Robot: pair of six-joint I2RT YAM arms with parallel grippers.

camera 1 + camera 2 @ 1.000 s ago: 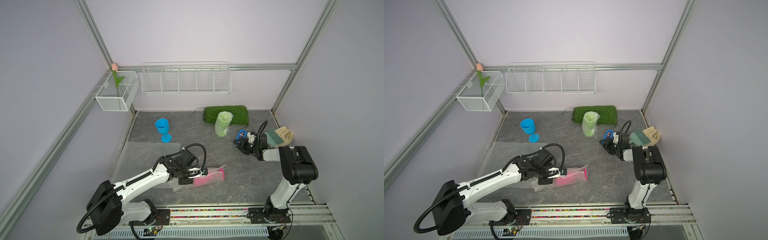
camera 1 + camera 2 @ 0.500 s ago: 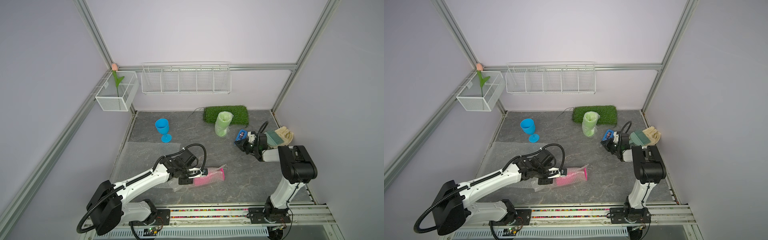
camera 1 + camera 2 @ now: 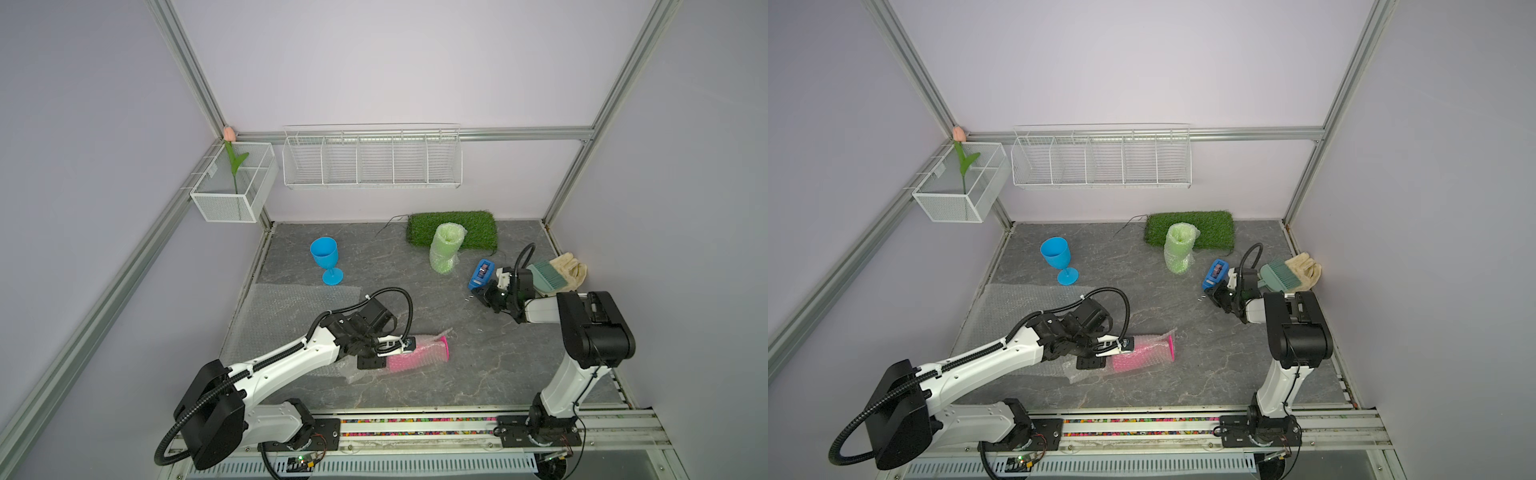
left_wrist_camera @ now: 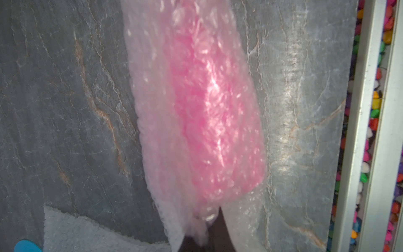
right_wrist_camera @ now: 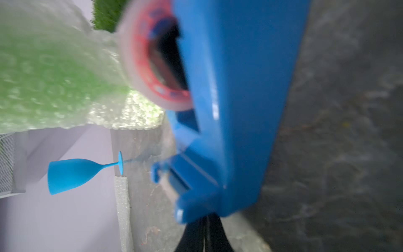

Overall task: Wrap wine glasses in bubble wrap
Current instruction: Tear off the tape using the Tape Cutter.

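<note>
A hot pink wine glass (image 3: 419,357) (image 3: 1142,357) (image 4: 209,109) lies on its side, rolled in bubble wrap. My left gripper (image 3: 398,351) (image 3: 1121,350) (image 4: 205,235) is shut on the bunched wrap at its rim end. A second bubble wrap sheet (image 3: 291,307) (image 3: 1017,307) lies flat at the left. The blue glass (image 3: 324,255) (image 3: 1055,253) (image 5: 72,174) stands bare behind it. A lime green glass (image 3: 445,247) (image 3: 1179,247) (image 5: 43,76) stands wrapped. My right gripper (image 3: 482,296) (image 3: 1214,297) (image 5: 205,233) is shut, tips against the near end of a blue tape dispenser (image 3: 481,273) (image 5: 235,109); nothing shows between its fingers.
A grass mat (image 3: 453,228) lies at the back behind the green glass. A teal brush (image 3: 548,278) and a beige glove (image 3: 575,270) sit at the right wall. A wire shelf (image 3: 370,158) and a mesh box (image 3: 232,187) hang on the walls.
My right gripper's jaws have shut at the near end of the tape dispenser. The left arm and the wrapped pink glass have not moved.
</note>
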